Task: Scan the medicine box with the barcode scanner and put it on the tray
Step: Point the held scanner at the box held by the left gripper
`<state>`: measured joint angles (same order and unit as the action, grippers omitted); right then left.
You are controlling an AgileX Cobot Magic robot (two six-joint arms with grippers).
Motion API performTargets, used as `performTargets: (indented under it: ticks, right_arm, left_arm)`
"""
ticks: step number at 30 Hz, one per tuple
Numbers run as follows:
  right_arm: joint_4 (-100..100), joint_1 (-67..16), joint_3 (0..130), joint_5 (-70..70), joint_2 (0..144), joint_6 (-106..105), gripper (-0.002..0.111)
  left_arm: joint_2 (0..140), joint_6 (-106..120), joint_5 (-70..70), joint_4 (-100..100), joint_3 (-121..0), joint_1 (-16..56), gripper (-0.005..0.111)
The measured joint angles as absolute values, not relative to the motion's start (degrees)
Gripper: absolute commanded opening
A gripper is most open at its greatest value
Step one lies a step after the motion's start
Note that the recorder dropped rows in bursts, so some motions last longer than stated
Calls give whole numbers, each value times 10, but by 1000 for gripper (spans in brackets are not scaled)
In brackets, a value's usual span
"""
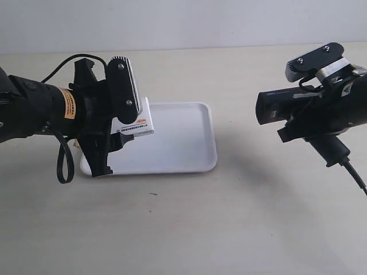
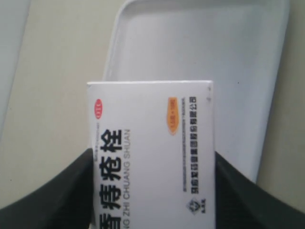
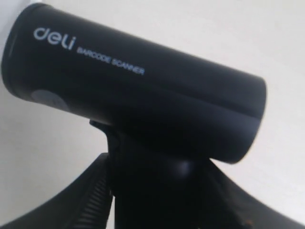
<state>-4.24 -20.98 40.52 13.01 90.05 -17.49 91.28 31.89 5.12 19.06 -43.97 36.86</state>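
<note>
The white medicine box with black Chinese lettering is held in the air, and my left gripper is shut on its two long sides. In the exterior view the medicine box hangs over the left end of the white tray, held by the arm at that view's left. My right gripper is shut on the handle of the black barcode scanner. The scanner floats above the table at the exterior view's right, its head pointing toward the box. Its cable trails off right.
The tray lies on a pale beige table, with bare surface between tray and scanner. A black cable loop hangs beside the arm at the exterior view's left. A light wall stands behind the table.
</note>
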Motion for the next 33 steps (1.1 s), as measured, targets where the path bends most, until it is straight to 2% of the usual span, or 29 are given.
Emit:
performTargets:
  ticks: [6,15,33]
  right_arm:
    - [-42,-239,405,120,900,-198,0]
    - [-14,-239,405,92,900,-200,0]
    - [0,-211,405,49,942,-189,0]
  left_arm:
    - [912,319,76,192,-440,373,0]
    - [912,327,81,192,-440,410,0]
    - [897,329,89,192,-440,410,0]
